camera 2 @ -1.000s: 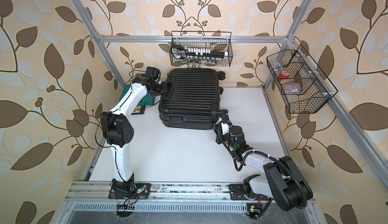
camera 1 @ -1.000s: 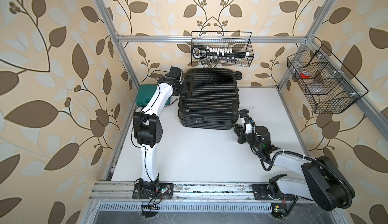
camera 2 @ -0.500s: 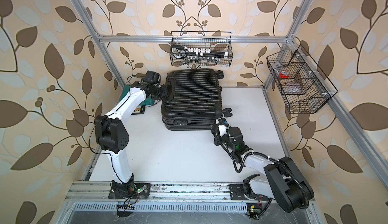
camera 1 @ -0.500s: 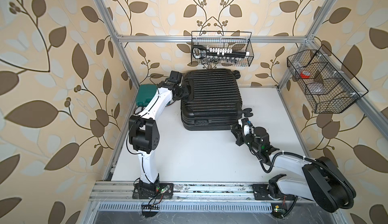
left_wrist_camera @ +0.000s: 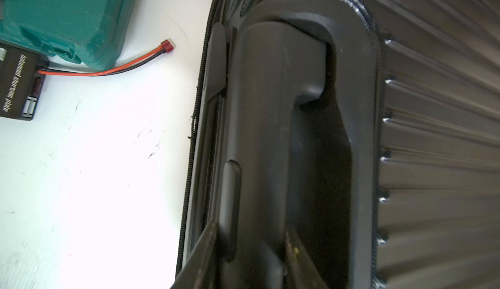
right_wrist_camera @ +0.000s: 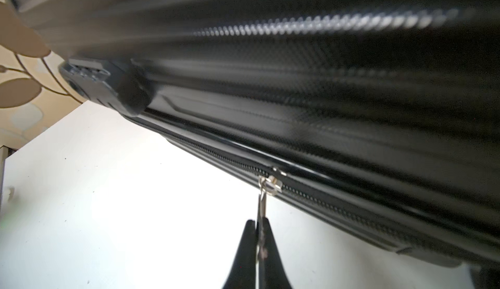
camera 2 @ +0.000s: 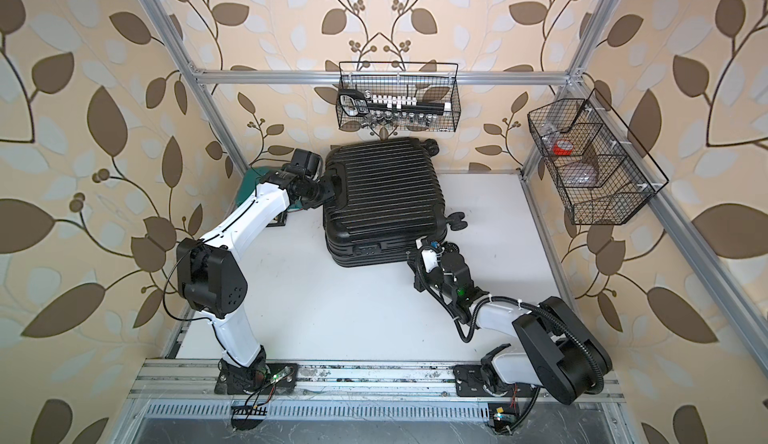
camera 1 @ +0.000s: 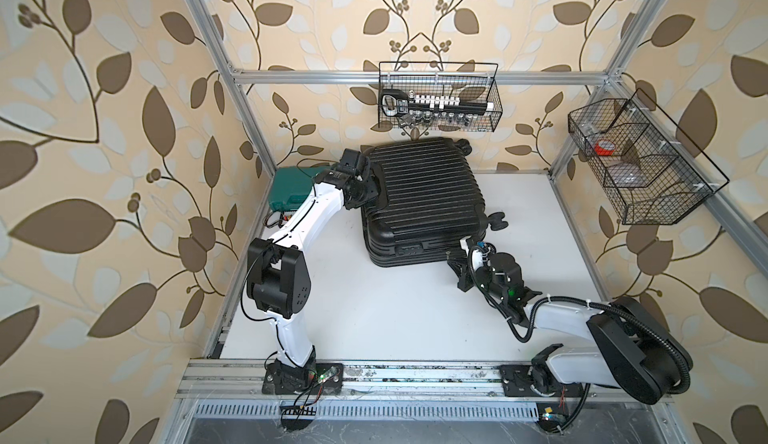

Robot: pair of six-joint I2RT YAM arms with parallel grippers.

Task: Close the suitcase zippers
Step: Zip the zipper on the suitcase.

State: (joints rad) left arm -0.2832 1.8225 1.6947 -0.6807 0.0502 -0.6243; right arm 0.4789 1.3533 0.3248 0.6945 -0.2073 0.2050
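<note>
Suitcase [camera 1: 419,196] lies flat on the tabletop [camera 1: 374,317]; the left gripper [left_wrist_camera: 250,226] clamps its side handle [left_wrist_camera: 270,98], and the right gripper [right_wrist_camera: 258,222] pinches the zipper pull [right_wrist_camera: 262,201] at its near edge.

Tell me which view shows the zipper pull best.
The right wrist view: the silver pull sticks out from the suitcase seam, pinched in the right tool. In both top views it is too small to make out. The left wrist view shows the handle in the left tool, the suitcase's ribbed side and the green case, not the pull.

Twin overhead views; wrist cameras seemingly beside suitcase [right_wrist_camera: 324,84].
</note>
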